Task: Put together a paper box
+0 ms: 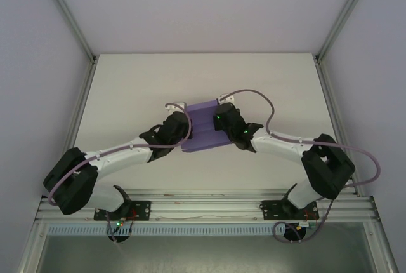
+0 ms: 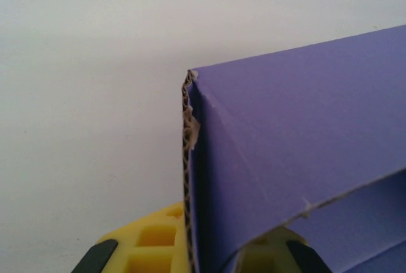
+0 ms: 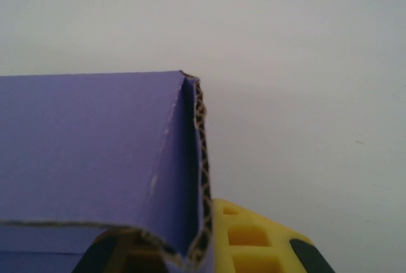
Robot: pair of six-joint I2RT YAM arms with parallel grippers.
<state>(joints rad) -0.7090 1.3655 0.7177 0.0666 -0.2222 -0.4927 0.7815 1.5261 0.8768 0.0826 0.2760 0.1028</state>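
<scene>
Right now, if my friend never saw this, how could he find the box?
Start at the white table and look to its middle, where the left gripper and right gripper meet. The box sits between them, each holding a side wall. It is the only purple thing there, folded from ridged card.

Paper box [image 1: 203,130]: matt purple corrugated card, cut edges rough and frayed. Bench [image 1: 139,89]: smooth, matt white surface. Right gripper [image 3: 190,251] fingers [image 3: 254,241]: yellow plastic.
</scene>
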